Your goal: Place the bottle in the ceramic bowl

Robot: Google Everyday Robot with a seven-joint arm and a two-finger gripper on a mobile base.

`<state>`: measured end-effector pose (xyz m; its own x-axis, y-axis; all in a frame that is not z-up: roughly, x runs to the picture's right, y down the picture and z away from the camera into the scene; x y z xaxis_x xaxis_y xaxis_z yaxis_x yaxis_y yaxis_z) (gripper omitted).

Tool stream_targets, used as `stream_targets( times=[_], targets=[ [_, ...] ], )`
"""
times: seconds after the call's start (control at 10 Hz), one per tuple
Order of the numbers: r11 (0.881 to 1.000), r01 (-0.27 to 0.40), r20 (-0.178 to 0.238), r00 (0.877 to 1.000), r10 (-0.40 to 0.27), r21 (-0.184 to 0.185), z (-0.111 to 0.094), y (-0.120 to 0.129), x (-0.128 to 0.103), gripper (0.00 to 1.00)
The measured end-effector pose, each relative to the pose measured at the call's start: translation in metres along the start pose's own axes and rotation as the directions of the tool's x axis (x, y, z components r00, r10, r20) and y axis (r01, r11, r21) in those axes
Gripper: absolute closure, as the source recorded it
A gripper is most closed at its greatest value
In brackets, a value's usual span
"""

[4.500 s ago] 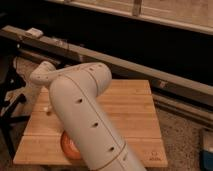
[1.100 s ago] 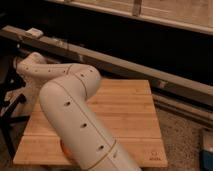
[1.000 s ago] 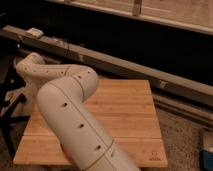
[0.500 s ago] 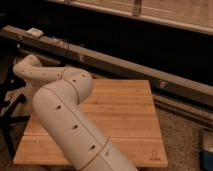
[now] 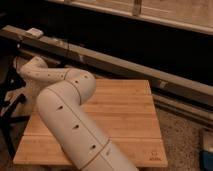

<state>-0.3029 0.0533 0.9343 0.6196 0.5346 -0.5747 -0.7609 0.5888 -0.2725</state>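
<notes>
My white arm (image 5: 65, 110) fills the left of the camera view, rising from the bottom and bending back over the left part of the wooden table (image 5: 125, 115). Its last visible link (image 5: 30, 67) ends past the table's back left corner. The gripper lies beyond that link and does not show. Neither the bottle nor the ceramic bowl can be seen; the arm covers the table's left half.
A long dark rail (image 5: 125, 62) runs along behind the table. A black stand (image 5: 10, 115) sits by the table's left side. Speckled floor and a blue object (image 5: 207, 150) lie to the right.
The arm has swung leftward and its far link now reaches further past the table's left back corner. The orange bowl seen earlier beside the arm is now covered.
</notes>
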Motion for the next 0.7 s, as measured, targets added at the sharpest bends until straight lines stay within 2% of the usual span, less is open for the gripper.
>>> stream_targets(
  times=[0.2, 0.3, 0.4, 0.5, 0.6, 0.7],
  targets=[
    [1.000, -0.024, -0.008, 1.000, 0.024, 0.000, 0.003, -0.007, 0.003, 0.36],
    [0.999, -0.038, -0.016, 0.999, 0.038, -0.011, 0.005, -0.013, 0.004, 0.40],
    [0.997, -0.049, -0.028, 0.998, 0.047, -0.057, 0.007, -0.019, 0.003, 0.49],
    [0.988, -0.062, -0.036, 0.998, 0.057, -0.140, 0.007, -0.024, 0.002, 0.58],
    [0.958, -0.083, -0.048, 0.996, 0.073, -0.275, 0.006, -0.033, 0.005, 0.71],
    [0.937, -0.098, -0.055, 0.995, 0.085, -0.336, 0.005, -0.041, 0.007, 0.78]
  ],
)
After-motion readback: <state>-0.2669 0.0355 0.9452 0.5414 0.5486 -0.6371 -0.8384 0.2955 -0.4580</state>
